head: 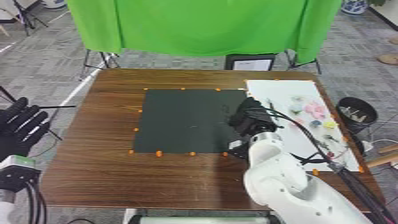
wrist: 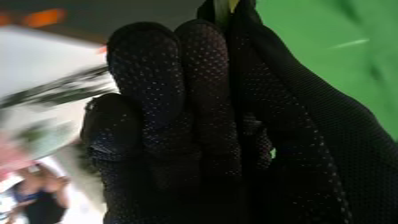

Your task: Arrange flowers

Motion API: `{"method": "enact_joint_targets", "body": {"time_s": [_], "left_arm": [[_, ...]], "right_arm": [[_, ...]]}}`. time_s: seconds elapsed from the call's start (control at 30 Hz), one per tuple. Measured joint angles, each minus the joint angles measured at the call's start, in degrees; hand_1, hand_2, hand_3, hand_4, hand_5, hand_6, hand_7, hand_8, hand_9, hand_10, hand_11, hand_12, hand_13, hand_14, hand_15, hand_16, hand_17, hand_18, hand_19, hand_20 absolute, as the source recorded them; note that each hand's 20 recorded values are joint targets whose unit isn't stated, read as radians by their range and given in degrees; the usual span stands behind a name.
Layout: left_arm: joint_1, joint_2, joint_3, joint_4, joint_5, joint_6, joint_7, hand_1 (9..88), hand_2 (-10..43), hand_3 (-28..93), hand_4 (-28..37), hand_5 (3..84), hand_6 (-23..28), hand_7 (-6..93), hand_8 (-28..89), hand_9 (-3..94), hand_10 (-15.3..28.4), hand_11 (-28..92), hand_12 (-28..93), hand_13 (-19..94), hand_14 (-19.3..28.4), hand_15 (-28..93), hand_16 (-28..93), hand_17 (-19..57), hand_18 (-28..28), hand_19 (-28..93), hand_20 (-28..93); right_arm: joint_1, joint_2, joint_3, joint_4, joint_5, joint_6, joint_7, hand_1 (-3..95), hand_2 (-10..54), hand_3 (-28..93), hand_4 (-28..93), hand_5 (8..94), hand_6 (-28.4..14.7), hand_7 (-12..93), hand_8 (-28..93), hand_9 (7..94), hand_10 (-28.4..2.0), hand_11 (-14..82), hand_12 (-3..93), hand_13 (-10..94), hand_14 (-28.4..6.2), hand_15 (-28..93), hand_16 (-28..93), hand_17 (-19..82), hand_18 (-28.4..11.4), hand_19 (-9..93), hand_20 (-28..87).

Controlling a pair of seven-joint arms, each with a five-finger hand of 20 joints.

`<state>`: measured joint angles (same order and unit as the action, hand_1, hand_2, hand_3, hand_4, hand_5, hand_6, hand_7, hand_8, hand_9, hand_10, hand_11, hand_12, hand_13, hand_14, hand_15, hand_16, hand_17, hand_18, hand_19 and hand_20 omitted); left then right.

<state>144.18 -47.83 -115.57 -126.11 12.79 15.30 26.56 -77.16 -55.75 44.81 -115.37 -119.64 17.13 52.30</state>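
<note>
With your black-gloved right hand (head: 252, 116) pinching a slim green stem (wrist: 221, 12) by the oblong black mat's (head: 191, 120) right edge, you needed a light, level grip to lay it down cleanly.

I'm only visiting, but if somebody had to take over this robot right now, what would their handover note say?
Left hand: open, off the table's left side.
Right hand: above the dark mat's right edge, pinching a thin green piece.
Things: pink flowers and a yellow flower lie on the white sheet, right of the dark mat.
Done: green piece gripped; no finished arrangement yet.
Left: probably placing it and the flowers on the mat.
</note>
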Motion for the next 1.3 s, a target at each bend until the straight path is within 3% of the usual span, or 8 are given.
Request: {"method": "enact_joint_targets", "body": {"time_s": [0.2, 0.4, 0.57, 0.73, 0.93, 1.13, 1.3], "left_arm": [[1.3, 0.42, -1.44, -0.28, -0.59, 1.53, 0.49, 26.2, 9.3, 75, -25.7, 40.4, 10.2, 11.1, -7, 33.4, 17.3, 18, 13, 21, 16.9, 32, -4, -7.3, 15.4, 35, 8], [1.9, 2.07, -1.72, -0.50, -1.15, 3.45, 1.33, 26.6, 10.8, 77, -22.1, 40.5, 10.3, 11.1, -7, 33.3, 17.2, 18, 13, 21, 16.9, 32, -4, -7.3, 15.4, 35, 8], [0.4, 3.86, 0.57, -0.34, -1.47, 4.69, 1.21, 26.6, 10.7, 77, -21.7, 40.6, 10.3, 11.2, -7, 33.2, 17.2, 18, 13, 21, 17.0, 32, -5, -7.3, 15.4, 35, 8], [-1.7, 4.90, 2.41, -0.19, -1.59, 5.21, 1.16, 26.7, 10.8, 77, -21.8, 40.6, 10.3, 11.3, -7, 33.2, 17.2, 18, 13, 21, 16.9, 32, -5, -7.3, 15.4, 35, 8], [-3.1, 5.15, 2.95, 0.06, -1.50, 5.38, 0.00, 26.5, 10.7, 77, -21.5, 40.6, 10.3, 11.4, -7, 33.2, 17.2, 18, 13, 21, 16.9, 32, -5, -7.3, 15.4, 35, 8], [-3.7, 5.41, 3.90, 0.46, -1.55, 5.38, 0.04, 26.9, 10.7, 77, -21.6, 40.6, 10.3, 11.3, -7, 33.1, 17.2, 18, 13, 21, 16.8, 32, -5, -7.2, 15.3, 35, 8], [-4.5, 5.56, 5.00, 0.81, -1.58, 5.40, 0.10, 26.9, 10.3, 76, -23.0, 40.7, 10.4, 11.4, -7, 33.1, 17.2, 18, 14, 21, 16.8, 32, -5, -7.3, 15.4, 35, 8]], "right_arm": [[10.2, -6.0, -10.4, 5.2, -4.1, -1.9, -0.1, 41.7, -9.5, 89, 9, 74.8, -3.8, 64, -1, 93.7, -7.2, 24.6, 46.1, 93, -4.1, 31, 57, 60, -20.9, 93, 25], [14.7, -14.4, -13.3, 11.3, -4.1, -7.5, -0.4, 40.9, -9.5, 90, 9, 74.8, -3.7, 64, 0, 93.7, -7.1, 25.0, 46.3, 93, -4.3, 31, 57, 60, -20.8, 93, 25], [15.0, -20.5, -14.8, 17.3, -4.5, -11.3, -0.4, 40.2, -9.5, 90, 9, 74.6, -3.3, 64, 0, 93.7, -7.1, 25.5, 46.0, 93, -4.3, 32, 56, 60, -20.9, 93, 25], [14.0, -24.9, -15.2, 21.8, -5.1, -12.3, 0.8, 38.2, -9.5, 91, 10, 74.2, -2.4, 65, 2, 93.7, -6.8, 27.2, 46.3, 93, -4.8, 32, 55, 61, -20.9, 93, 25], [12.9, -27.7, -14.9, 23.6, -3.9, -12.1, 5.7, 37.7, -9.5, 91, 10, 73.5, -2.3, 65, 3, 93.7, -6.8, 27.6, 46.8, 93, -5.0, 34, 54, 61, -20.6, 93, 26], [11.5, -27.9, -14.5, 23.8, -3.9, -12.7, 5.6, 37.4, -9.5, 90, 10, 72.3, -2.4, 66, 4, 93.7, -6.7, 26.8, 48.2, 93, -5.0, 34, 54, 62, -20.2, 93, 26], [10.1, -28.6, -13.3, 24.3, -4.5, -13.6, 4.8, 39.1, -9.5, 88, 2, 70.6, -1.7, 64, 6, 93.6, -6.9, 25.0, 49.5, 92, -6.2, 37, 49, 62, -19.6, 93, 25]]}}
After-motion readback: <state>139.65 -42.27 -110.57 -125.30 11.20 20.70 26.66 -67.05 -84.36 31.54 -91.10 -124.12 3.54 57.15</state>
